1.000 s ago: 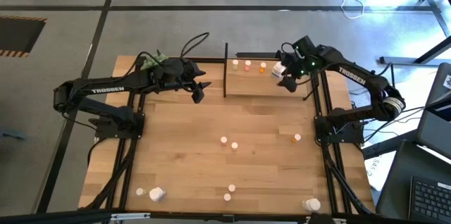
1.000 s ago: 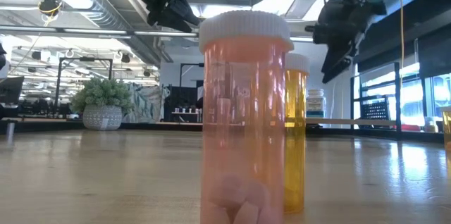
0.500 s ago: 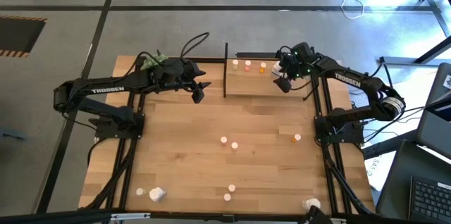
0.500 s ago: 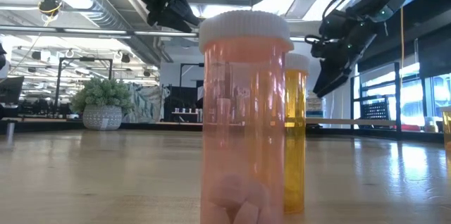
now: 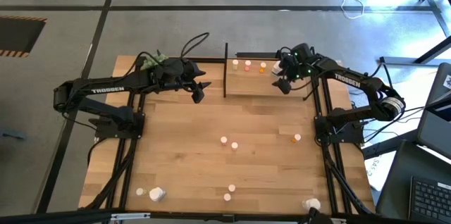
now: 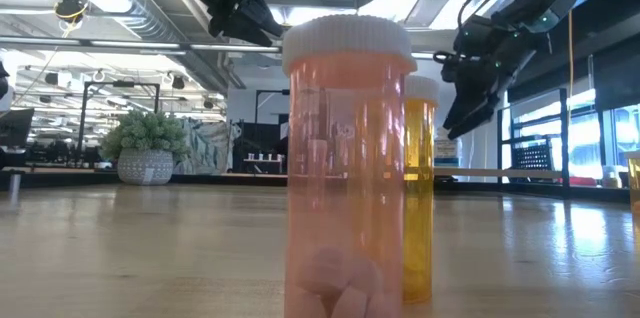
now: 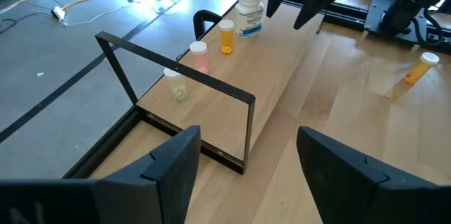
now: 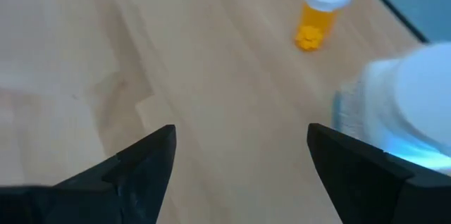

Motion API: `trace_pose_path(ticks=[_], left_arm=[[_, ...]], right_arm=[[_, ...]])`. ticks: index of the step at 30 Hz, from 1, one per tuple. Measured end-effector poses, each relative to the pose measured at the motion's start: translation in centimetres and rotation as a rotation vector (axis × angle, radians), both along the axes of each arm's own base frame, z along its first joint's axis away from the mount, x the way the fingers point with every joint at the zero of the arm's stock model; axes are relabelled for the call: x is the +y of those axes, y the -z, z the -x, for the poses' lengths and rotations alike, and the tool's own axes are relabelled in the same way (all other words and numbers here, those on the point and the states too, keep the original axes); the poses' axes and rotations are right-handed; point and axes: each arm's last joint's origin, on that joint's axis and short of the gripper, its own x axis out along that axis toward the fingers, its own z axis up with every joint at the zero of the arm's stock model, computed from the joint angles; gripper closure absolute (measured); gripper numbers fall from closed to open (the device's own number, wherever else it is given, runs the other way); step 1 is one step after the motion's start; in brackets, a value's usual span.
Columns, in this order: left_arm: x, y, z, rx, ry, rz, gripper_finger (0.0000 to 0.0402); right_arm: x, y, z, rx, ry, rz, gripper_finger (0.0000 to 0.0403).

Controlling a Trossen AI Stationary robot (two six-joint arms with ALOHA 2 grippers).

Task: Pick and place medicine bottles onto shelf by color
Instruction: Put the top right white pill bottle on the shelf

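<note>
"TROSSEN" stands in white on the left arm (image 5: 107, 91) and right arm (image 5: 349, 77) (bottle labels unreadable).

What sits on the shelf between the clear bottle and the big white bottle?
In the left wrist view, a pink bottle and an orange bottle stand between them.

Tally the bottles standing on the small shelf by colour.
On the small light-wood shelf with black metal frame:
clear plastic bottle with white cap: 1
pink plastic bottle with white cap: 1
orange plastic bottle with white cap: 1
large white labelled bottle: 1
Total: 4
</note>
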Motion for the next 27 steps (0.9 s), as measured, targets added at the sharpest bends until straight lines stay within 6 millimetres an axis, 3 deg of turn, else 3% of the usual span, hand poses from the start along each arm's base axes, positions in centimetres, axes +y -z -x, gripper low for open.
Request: trace_pose_path(ticks=[27], left_arm=[[0.01, -0.01, 0.01, -0.001, 0.000, 0.000, 0.0172]], right_arm=[[-0.63, 0.11, 0.54, 0.082, 0.113, 0.062, 0.0080]])
